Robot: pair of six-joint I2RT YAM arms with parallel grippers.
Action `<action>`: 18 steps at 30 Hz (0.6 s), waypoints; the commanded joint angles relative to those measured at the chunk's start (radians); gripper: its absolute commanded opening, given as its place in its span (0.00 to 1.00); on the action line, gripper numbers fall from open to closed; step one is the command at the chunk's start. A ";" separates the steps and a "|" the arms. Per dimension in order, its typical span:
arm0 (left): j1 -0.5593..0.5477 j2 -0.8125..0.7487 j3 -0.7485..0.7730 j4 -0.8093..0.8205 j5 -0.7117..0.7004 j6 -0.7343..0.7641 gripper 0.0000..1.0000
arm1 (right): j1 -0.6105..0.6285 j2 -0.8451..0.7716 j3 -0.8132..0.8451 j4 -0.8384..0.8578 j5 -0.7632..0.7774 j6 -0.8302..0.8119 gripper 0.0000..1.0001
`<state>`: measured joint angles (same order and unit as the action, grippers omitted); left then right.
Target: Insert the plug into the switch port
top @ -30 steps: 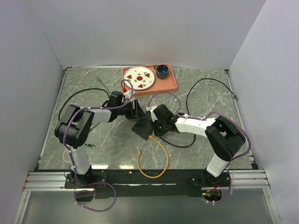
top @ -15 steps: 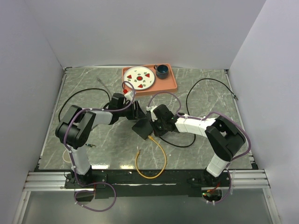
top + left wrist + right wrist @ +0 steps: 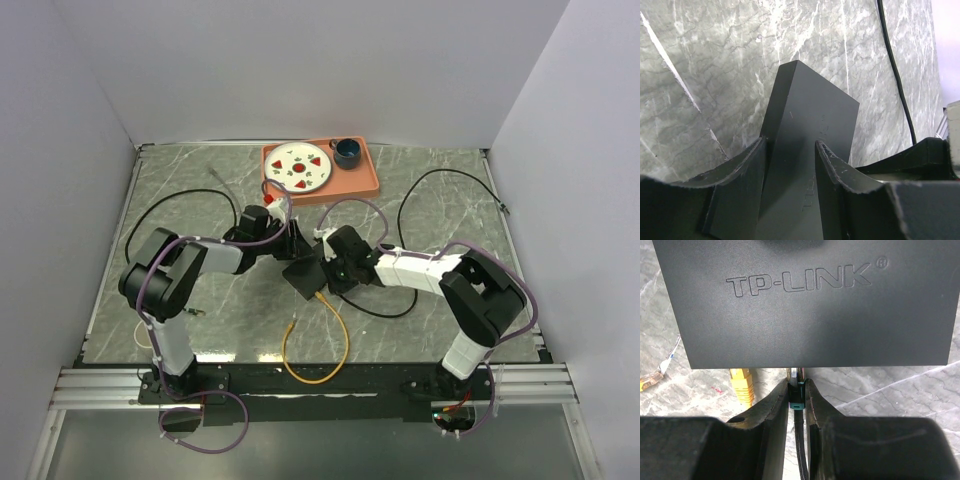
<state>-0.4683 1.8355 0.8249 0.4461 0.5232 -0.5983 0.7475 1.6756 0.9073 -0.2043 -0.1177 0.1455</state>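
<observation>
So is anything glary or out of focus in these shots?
Top external view: soft even light, pale glare on the table at its near edge. Left wrist view: the black box is sharp, the left gripper a dark silhouette. Right wrist view: box lettering crisp, the right gripper almost black.

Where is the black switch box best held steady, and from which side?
Grip the black box by the end opposite its port edge, approaching from that end: flat parallel sides there, and the plug in the right gripper has room.
</observation>
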 commanded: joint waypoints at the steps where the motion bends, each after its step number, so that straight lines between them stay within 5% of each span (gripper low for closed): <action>1: -0.115 -0.027 -0.063 -0.122 0.221 -0.080 0.45 | -0.007 -0.050 0.002 0.400 0.102 0.062 0.00; 18: -0.210 -0.064 -0.115 -0.106 0.233 -0.132 0.42 | -0.022 -0.034 -0.021 0.591 0.004 0.031 0.00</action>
<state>-0.5167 1.7859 0.7620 0.4839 0.3996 -0.6151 0.7403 1.6428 0.8368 -0.0975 -0.1390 0.1577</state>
